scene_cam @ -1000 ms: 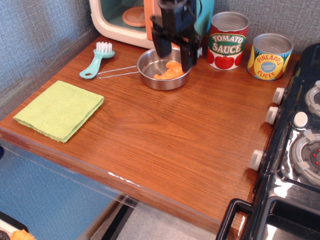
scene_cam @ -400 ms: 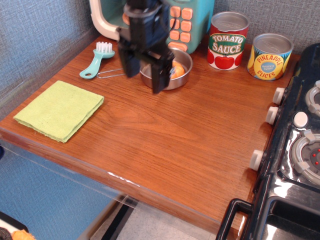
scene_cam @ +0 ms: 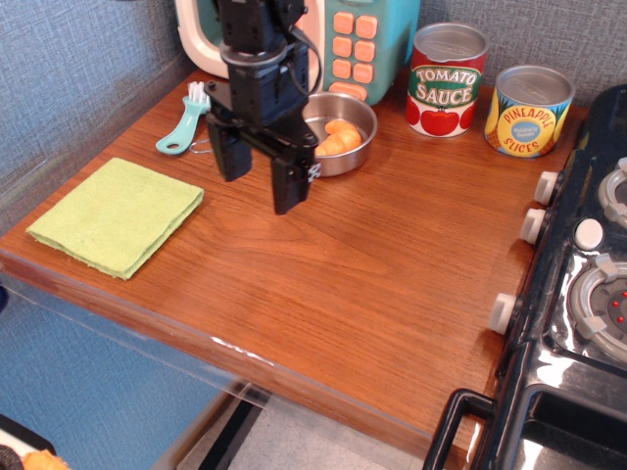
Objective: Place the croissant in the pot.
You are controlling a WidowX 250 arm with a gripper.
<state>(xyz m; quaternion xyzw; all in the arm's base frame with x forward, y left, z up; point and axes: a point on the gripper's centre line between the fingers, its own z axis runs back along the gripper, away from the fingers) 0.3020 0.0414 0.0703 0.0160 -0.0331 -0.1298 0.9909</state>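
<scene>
Croissant [scene_cam: 335, 140] sits inside the pot [scene_cam: 355, 155], upper centre of frame, so the placement looks done. Gripper [scene_cam: 261, 181] hangs spread and empty over the table [scene_cam: 372, 274], left of the pot; only retreat seems left

red-labelled round tin can [scene_cam: 447, 80]: "TOMATO SAUCE" | yellow-and-blue-labelled round tin can [scene_cam: 528, 111]: "PINEAPPLE SLICES"

Croissant [scene_cam: 336, 138] lies in pot [scene_cam: 358, 155]; gripper [scene_cam: 261, 178] gapes empty beside it
</scene>
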